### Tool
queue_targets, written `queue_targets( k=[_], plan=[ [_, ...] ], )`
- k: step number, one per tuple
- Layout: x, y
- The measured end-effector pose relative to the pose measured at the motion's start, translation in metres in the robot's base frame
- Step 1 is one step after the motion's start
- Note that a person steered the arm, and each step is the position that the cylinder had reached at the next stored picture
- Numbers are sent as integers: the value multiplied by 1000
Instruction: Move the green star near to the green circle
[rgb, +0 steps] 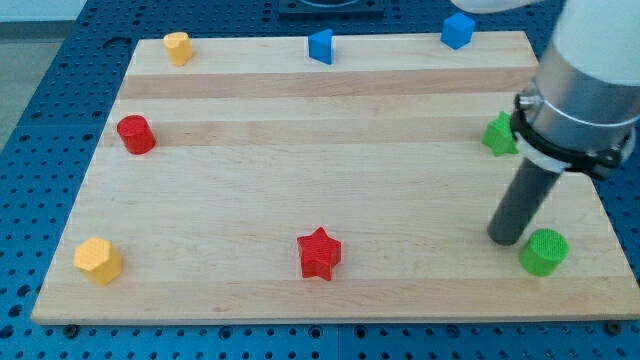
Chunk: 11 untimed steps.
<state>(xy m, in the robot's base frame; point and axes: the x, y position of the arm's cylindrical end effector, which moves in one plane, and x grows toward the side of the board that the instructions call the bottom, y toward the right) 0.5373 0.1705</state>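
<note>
The green star (498, 134) lies near the view's right edge of the wooden board, partly hidden behind the arm's grey collar. The green circle (544, 250) stands at the view's lower right corner of the board. My tip (506, 239) is the lower end of the dark rod; it rests on the board just left of the green circle, close to it, and well below the green star.
A red star (319, 253) lies at bottom centre, a yellow hexagon block (98, 260) at bottom left, a red cylinder (135, 134) at left. A yellow block (178, 47), a blue block (320, 46) and a blue cube (457, 30) line the top edge. The board (300, 180) lies on a blue pegboard.
</note>
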Motion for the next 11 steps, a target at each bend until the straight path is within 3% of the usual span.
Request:
queue_targets(
  k=[1, 2, 4, 5, 7, 9, 11],
  plan=[
    [-16, 24],
    [-48, 89],
    [-133, 103],
    [-150, 82],
    [-145, 23],
    [-145, 4],
    [-68, 0]
  ],
)
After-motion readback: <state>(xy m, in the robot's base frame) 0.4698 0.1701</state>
